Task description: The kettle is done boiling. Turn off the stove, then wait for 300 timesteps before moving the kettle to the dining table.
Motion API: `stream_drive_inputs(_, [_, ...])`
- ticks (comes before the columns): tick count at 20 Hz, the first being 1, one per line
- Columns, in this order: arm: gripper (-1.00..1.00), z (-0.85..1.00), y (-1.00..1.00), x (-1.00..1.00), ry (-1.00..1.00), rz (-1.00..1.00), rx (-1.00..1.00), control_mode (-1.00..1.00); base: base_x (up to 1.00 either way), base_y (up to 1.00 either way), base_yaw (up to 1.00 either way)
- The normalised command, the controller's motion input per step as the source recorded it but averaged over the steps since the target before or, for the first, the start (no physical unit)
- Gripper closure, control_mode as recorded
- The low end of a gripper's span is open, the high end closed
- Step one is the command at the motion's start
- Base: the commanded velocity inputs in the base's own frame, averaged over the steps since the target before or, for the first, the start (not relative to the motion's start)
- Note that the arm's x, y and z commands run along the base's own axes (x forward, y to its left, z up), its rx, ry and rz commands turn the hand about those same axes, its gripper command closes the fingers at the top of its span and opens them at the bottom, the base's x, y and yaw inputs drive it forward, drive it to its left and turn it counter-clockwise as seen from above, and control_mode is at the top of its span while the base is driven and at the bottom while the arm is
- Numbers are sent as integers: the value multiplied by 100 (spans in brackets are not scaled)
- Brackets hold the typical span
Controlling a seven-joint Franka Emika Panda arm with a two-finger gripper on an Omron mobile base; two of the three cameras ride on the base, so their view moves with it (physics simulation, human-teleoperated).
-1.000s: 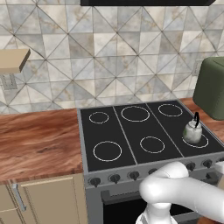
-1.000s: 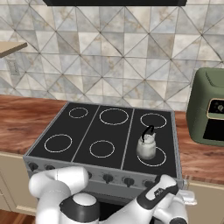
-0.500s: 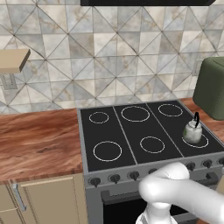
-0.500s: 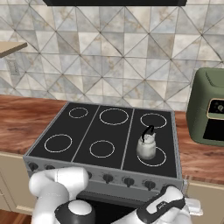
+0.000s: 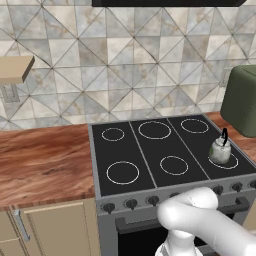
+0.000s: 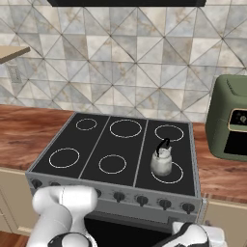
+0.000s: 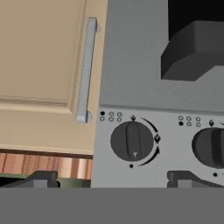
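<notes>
The end effector [image 7: 109, 178] stands wide open, gripping nothing, facing a stove [image 7: 144, 87] knob [image 7: 132, 141].

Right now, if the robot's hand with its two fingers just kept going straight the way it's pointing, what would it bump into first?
Probably the stove: its grey front panel faces the hand, and a dark round knob sits roughly between the open fingers. Most likely that knob comes first, though depth is hard to judge.

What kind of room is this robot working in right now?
Most likely a home kitchen: a black glass stove with ring burners and front knobs, a small kettle on one burner, and a tiled backsplash above wood counters.
</notes>
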Motion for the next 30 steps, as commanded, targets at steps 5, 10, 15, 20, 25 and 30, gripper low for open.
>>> stream_drive_inputs(5, [-100, 44, 3, 0, -10, 0, -9, -100, 0, 0, 0])
stream_drive_inputs(10, [-100, 52, 9, 0, -10, 1, -19, -100, 0, 0, 0])
stream_drive_inputs(15, [-100, 54, 12, 0, -12, 1, -23, -100, 0, 0, 0])
stream_drive_inputs(20, [-100, 50, 23, 0, -9, 4, -27, -100, 0, 0, 0])
stream_drive_inputs(25, [-100, 38, 32, 0, -2, 9, -29, -100, 0, 0, 0])
stream_drive_inputs(30, [-100, 40, 36, 0, -1, 7, -31, -100, 0, 0, 0])
